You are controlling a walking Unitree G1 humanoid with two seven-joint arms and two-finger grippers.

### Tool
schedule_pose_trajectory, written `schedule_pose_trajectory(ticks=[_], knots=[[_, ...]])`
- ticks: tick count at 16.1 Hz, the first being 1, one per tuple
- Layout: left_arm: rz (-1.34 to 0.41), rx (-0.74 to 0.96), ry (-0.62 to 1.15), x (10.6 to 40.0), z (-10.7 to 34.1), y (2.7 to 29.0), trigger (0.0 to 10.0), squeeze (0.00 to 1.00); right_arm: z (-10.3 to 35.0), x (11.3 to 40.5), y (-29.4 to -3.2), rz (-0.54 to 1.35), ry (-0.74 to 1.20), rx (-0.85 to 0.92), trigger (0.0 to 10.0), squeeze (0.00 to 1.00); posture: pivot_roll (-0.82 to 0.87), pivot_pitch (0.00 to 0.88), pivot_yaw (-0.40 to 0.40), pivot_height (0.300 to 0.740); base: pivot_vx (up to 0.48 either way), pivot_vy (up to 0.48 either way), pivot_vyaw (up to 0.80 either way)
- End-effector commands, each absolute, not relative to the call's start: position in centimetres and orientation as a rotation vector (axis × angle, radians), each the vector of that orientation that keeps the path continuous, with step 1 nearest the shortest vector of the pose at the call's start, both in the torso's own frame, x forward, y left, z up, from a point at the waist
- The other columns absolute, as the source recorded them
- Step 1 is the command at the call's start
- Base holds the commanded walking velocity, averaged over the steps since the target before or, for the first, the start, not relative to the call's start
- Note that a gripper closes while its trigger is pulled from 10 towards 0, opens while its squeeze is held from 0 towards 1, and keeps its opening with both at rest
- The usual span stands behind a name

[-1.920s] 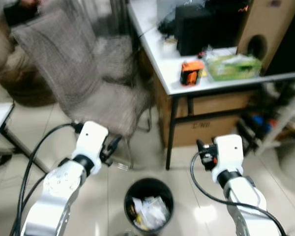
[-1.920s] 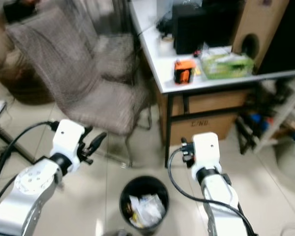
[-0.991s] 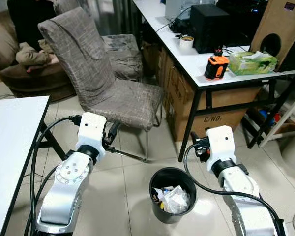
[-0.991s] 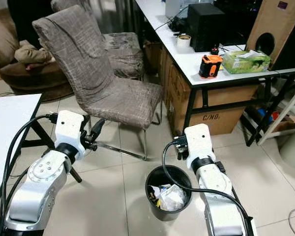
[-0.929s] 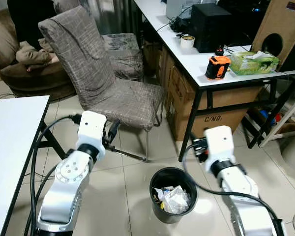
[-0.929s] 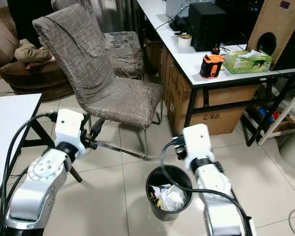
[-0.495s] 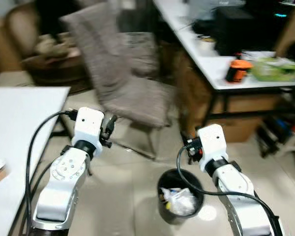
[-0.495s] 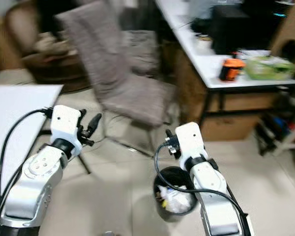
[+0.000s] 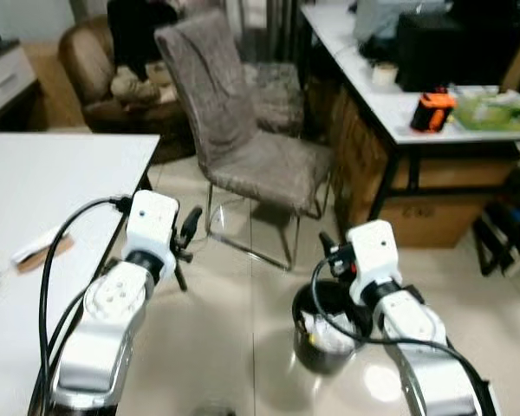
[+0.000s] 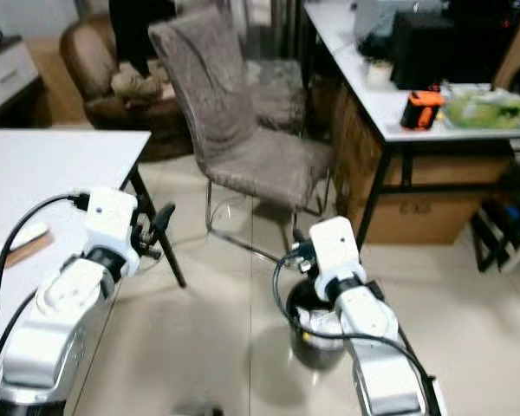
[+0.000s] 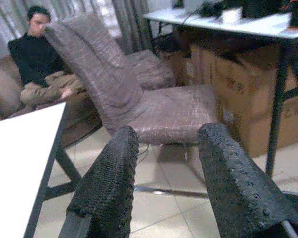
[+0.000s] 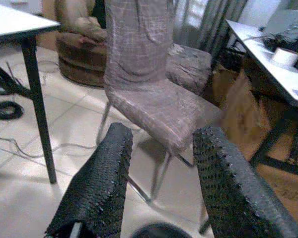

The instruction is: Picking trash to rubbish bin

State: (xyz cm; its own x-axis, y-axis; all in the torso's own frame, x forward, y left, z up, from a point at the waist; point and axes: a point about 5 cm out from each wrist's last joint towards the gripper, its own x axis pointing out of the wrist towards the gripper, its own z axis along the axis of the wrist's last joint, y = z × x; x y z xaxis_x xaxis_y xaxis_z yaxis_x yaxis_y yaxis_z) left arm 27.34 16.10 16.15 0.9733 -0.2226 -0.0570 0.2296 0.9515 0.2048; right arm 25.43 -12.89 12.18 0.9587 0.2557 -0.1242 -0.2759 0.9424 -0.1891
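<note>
Both claws hanging released, gripping nothing.
Rubbish bin (image 9: pixel 328 334) sitting on the floor under the right claw (image 12: pixel 161 191), trash inside; left claw (image 11: pixel 164 183) hovering beside the white surface (image 9: pixel 43 186).

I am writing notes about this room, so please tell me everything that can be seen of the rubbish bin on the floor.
The rubbish bin is a small, round, black container standing upright on the pale tiled floor, in front of the grey fabric chair. It has no lid, and crumpled white trash shows inside. The right arm's wrist hangs over its rim and hides part of the opening. The picture is blurred, so its material cannot be told.
</note>
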Motion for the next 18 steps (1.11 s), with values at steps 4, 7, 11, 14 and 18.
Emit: schedule_pose_trajectory(ticks=[4, 7, 11, 14, 18], knots=[[-0.243, 0.222, 0.050, 27.33, 15.82, 16.06, 10.0, 0.00, 12.25, 25.41, -12.57, 0.286, 0.090, -0.210, 10.0, 0.00, -0.04, 0.000, 0.025, 0.740, -0.291, 0.000, 0.00], [-0.243, 0.222, 0.053, 27.27, 15.80, 16.07, 10.0, 0.00, 12.25, 25.45, -12.54, 0.291, 0.090, -0.212, 10.0, 0.00, -0.04, 0.000, 0.023, 0.740, -0.289, 0.000, 0.00], [-0.240, 0.227, 0.057, 27.16, 15.80, 16.23, 10.0, 0.00, 12.11, 25.47, -12.19, 0.313, 0.089, -0.230, 10.0, 0.00, -0.03, 0.000, 0.022, 0.740, -0.291, 0.000, 0.00], [-0.239, 0.230, 0.059, 27.11, 15.75, 16.30, 10.0, 0.00, 12.04, 25.49, -12.04, 0.323, 0.091, -0.236, 10.0, 0.00, -0.03, 0.000, 0.019, 0.740, -0.290, 0.000, 0.39], [-0.234, 0.227, 0.057, 27.14, 15.73, 16.32, 10.0, 0.00, 12.07, 25.66, -12.31, 0.297, 0.092, -0.206, 10.0, 0.00, -0.03, 0.000, 0.016, 0.740, -0.287, 0.000, 0.46]])
